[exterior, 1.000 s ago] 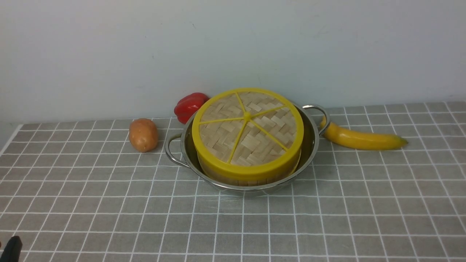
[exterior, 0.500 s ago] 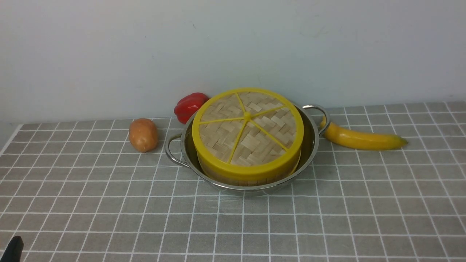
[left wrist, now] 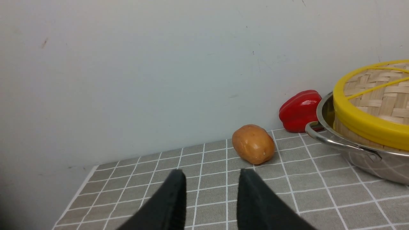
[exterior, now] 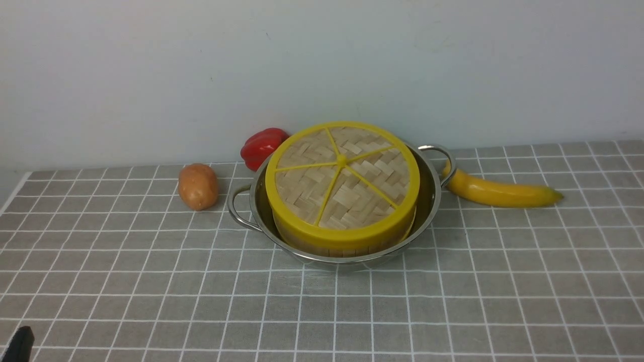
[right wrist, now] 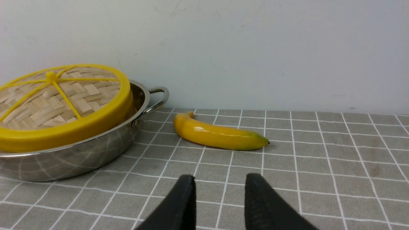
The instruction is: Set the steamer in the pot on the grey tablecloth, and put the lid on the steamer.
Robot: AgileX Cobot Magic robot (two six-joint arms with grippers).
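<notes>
The lid (exterior: 342,176), a woven disc with a yellow rim and spokes, lies on the steamer (exterior: 342,249), of which only a strip of bamboo wall shows. The steamer sits in the shiny pot (exterior: 430,201) on the grey tablecloth (exterior: 352,311). The steamer's contents are hidden. My left gripper (left wrist: 209,175) is open and empty, well above the cloth at the near left, far from the pot (left wrist: 367,159). One of its fingertips (exterior: 19,344) shows in the front view. My right gripper (right wrist: 219,179) is open and empty over the cloth, right of the pot (right wrist: 80,156).
A potato (exterior: 198,186) lies left of the pot. A red pepper (exterior: 261,146) sits behind the pot by the wall. A yellow banana (exterior: 498,192) lies right of the pot, by its right handle. The cloth's left edge is near my left gripper.
</notes>
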